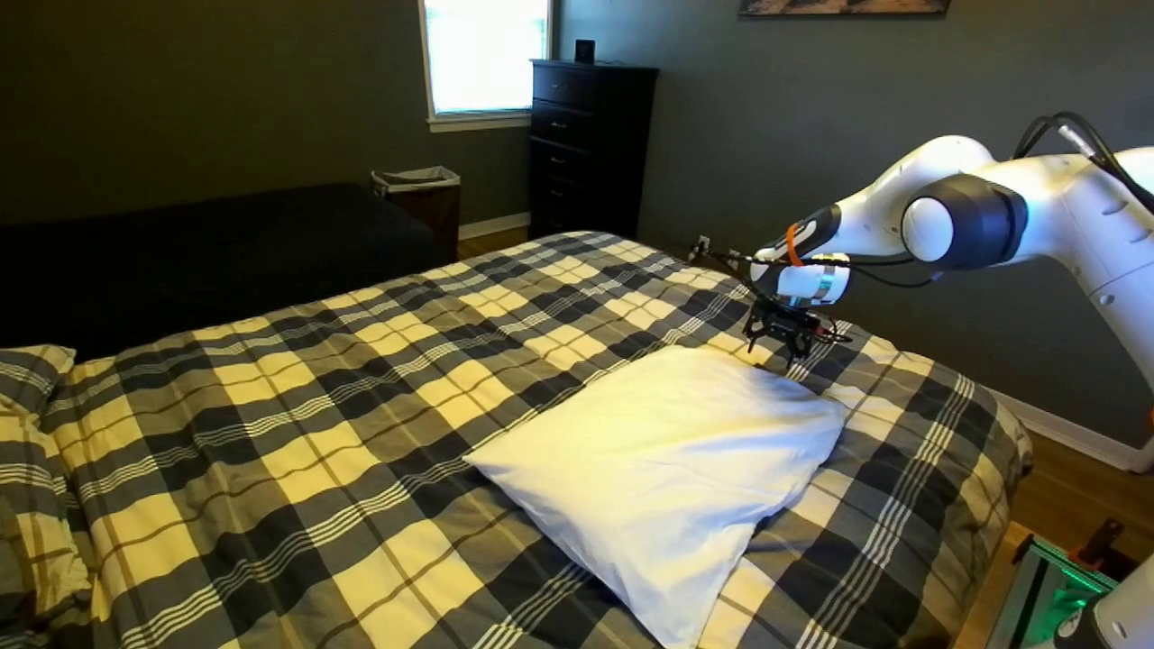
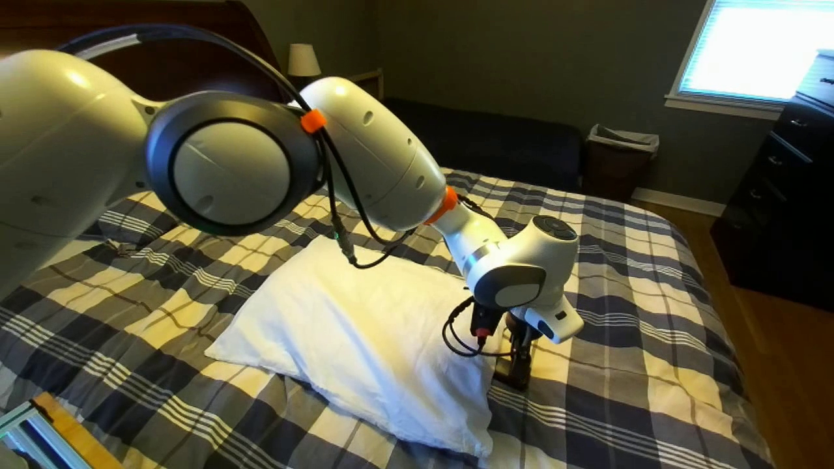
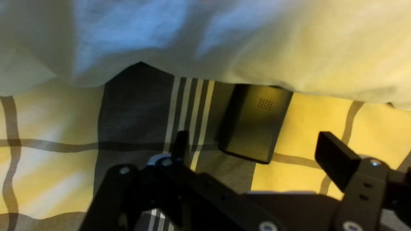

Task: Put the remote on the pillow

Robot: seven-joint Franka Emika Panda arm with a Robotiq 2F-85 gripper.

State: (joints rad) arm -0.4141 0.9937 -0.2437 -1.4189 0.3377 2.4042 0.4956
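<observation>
The white pillow (image 1: 658, 451) lies rumpled on the checked bed; it also shows in an exterior view (image 2: 365, 339) and along the top of the wrist view (image 3: 205, 38). The black remote (image 3: 257, 128) lies on the bedspread beside the pillow in the wrist view. The pillow's edge covers its far end. My gripper (image 3: 254, 144) is open and empty, with one finger to each side of the remote's near end in the wrist view. In both exterior views the gripper (image 1: 773, 350) (image 2: 515, 371) hangs low at the pillow's edge. I cannot clearly make out the remote there.
The checked bedspread (image 1: 315, 451) spreads around the pillow. Plaid pillows (image 1: 32, 469) lie at the bed's end. A dark dresser (image 1: 590, 149), a lined bin (image 1: 419, 194) and a dark low bed or couch (image 1: 207, 252) stand beyond the bed.
</observation>
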